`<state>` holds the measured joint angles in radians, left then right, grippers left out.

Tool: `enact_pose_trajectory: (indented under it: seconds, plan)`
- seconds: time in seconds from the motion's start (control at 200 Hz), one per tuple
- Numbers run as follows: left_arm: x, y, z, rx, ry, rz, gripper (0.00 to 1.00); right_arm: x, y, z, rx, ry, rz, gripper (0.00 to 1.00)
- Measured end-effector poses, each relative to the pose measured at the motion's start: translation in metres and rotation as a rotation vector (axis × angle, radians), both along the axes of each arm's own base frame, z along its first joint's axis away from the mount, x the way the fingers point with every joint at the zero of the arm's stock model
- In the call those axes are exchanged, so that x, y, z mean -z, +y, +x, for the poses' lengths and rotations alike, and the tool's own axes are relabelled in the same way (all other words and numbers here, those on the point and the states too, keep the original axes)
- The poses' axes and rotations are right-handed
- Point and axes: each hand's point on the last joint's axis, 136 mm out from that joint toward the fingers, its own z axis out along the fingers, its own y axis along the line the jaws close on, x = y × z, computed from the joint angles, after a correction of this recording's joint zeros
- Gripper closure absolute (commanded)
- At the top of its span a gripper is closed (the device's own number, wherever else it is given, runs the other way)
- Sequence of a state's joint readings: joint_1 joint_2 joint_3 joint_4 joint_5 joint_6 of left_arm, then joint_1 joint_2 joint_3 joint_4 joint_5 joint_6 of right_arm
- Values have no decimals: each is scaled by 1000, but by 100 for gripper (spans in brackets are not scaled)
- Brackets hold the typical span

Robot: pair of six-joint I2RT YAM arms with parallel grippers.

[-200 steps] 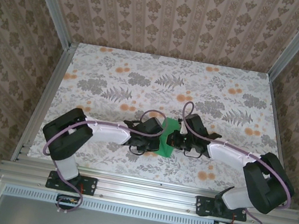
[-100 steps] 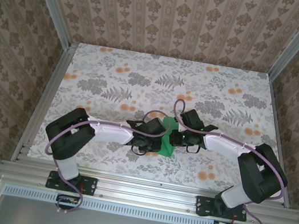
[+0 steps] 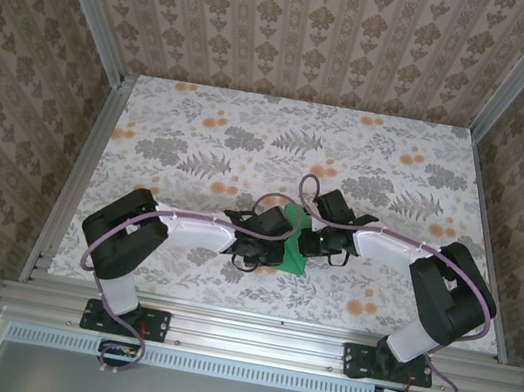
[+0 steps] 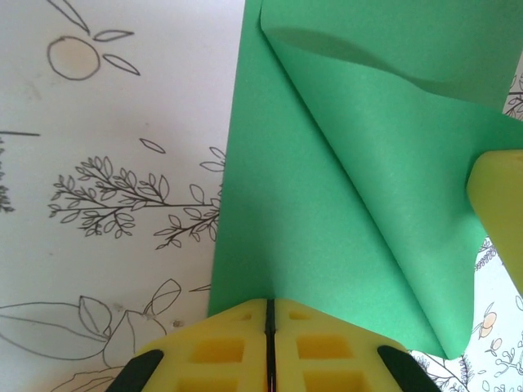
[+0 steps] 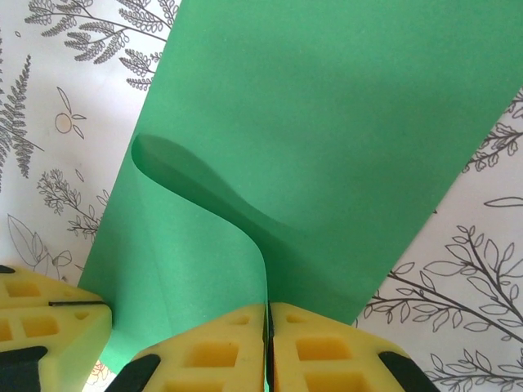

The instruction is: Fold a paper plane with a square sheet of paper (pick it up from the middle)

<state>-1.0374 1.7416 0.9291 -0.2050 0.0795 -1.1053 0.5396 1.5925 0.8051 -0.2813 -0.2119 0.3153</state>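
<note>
The square sheet of paper (image 3: pixel 293 247) is bright green and partly folded, lying on the floral table between the two grippers. My left gripper (image 4: pixel 270 300) is shut, and the sheet's (image 4: pixel 327 204) near edge runs in at its yellow tips. My right gripper (image 5: pixel 268 305) is shut on the edge of a curled flap of the sheet (image 5: pixel 327 122), lifted off the flat part. From above, the left gripper (image 3: pixel 281 237) and the right gripper (image 3: pixel 310 237) face each other across the paper. The right fingers (image 4: pixel 498 188) reach the flap's far side.
The floral tabletop (image 3: pixel 251 143) stretches open behind the paper. Aluminium rails (image 3: pixel 71 183) and patterned walls close in the left, right and back. The left fingers (image 5: pixel 49 327) sit close beside my right gripper.
The right arm has drawn in, its elbow shifting left and away, and its gripper has moved slightly back with the flap. The left arm has hardly moved.
</note>
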Motion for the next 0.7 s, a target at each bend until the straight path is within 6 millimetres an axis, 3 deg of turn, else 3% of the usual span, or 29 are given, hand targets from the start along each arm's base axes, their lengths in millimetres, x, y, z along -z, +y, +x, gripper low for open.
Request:
enact_pose_trajectory:
  seconds: [0.26,0.7]
  plan:
    - [0,-3,-2,20,-8,15,89,-6,-3,3,16,-25,-7,90]
    - [0,-5,-4,37,-13,29,90,0,-7,1,42,-12,-21,89]
